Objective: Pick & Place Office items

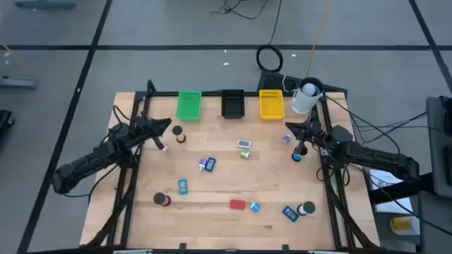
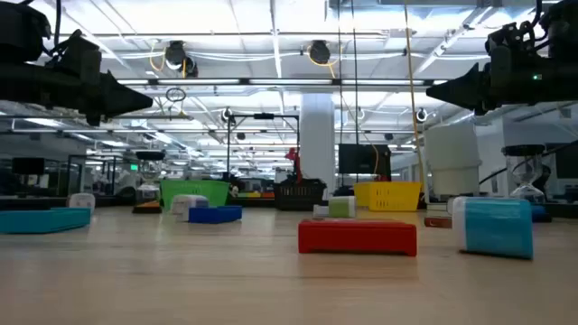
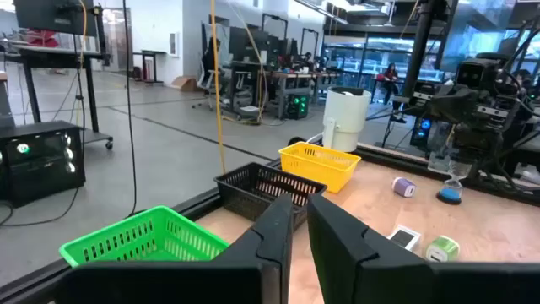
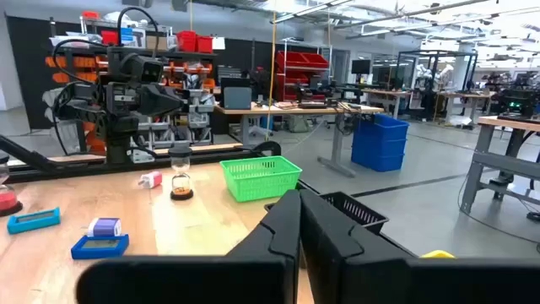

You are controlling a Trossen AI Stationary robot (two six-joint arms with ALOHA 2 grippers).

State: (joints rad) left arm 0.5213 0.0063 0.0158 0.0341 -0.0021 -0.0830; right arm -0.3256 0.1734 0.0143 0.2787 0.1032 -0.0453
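Observation:
The office items lie scattered on the wooden table: a red block (image 1: 237, 204), blue blocks (image 1: 183, 185) (image 1: 289, 212), sand timers (image 1: 162, 200) (image 1: 306, 208), white and green pieces (image 1: 244, 145), and a purple piece (image 1: 286, 139). My left gripper (image 1: 168, 126) (image 3: 299, 211) hovers over the far left part of the table near a dark cap (image 1: 177, 131), its fingers nearly together with a thin slit between them. My right gripper (image 1: 288, 126) (image 4: 300, 203) hovers at the far right near the purple piece, shut and empty. Both are well above the table top.
A green tray (image 1: 188, 104), a black tray (image 1: 232, 104) and a yellow tray (image 1: 271, 104) stand in a row along the far edge, with a white cup (image 1: 305, 97) to their right. A dark frame rail runs along the table's sides. Bare wood shows in the middle near part.

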